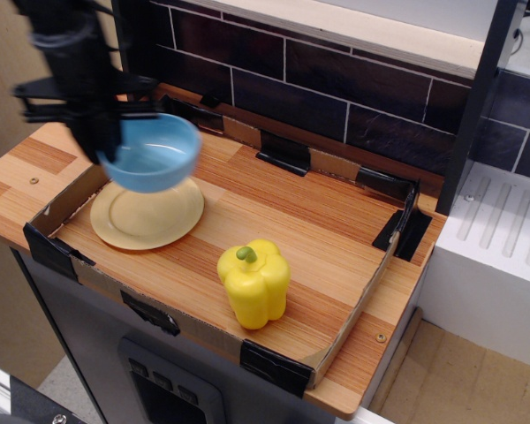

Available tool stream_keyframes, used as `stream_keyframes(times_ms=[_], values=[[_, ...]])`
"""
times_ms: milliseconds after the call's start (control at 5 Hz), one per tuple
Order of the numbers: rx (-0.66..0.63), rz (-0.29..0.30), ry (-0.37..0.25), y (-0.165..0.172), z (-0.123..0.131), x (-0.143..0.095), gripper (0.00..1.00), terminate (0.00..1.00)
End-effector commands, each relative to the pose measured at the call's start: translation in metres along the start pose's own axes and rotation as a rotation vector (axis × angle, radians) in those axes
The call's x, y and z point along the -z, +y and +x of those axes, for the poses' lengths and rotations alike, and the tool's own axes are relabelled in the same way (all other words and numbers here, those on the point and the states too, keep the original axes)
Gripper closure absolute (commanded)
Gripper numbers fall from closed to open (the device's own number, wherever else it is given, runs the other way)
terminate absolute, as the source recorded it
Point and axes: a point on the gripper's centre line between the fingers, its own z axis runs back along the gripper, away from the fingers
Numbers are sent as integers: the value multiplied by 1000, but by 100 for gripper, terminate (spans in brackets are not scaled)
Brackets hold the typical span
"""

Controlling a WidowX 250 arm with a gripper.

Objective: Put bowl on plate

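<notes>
Hanging tilted above the plate (147, 215), the bowl (150, 152) is pinched by its left rim in the closed gripper (102, 140); you should level it, centre it inside the raised rim, and lower gently before opening, keeping well apart from the yellow pepper (254, 283) in the cardboard tray (336, 340)

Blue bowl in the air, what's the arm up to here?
The single arm's gripper holds the glossy light-blue bowl by its rim, lifted and tilted, above the flat pale-yellow plate. The bowl is not yet set down; the plate lies bare at the left end of the shallow cardboard tray. A yellow bell pepper stands apart near the tray's front edge. Likely next: lower the bowl onto the plate and release.
</notes>
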Motion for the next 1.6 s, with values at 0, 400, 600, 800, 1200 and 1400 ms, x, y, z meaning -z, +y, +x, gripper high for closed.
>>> stream_keyframes(times_ms=[0, 400, 600, 800, 1200, 1400], values=[[26, 43, -60, 18, 15, 9, 100, 0], [53, 79, -53, 11, 8, 32, 100, 0], [58, 96, -53, 13, 7, 41, 100, 0], [63, 97, -50, 9, 7, 44, 100, 0], [58, 116, -73, 14, 7, 20, 0, 0], [22, 78, -82, 15, 10, -8, 0, 0]])
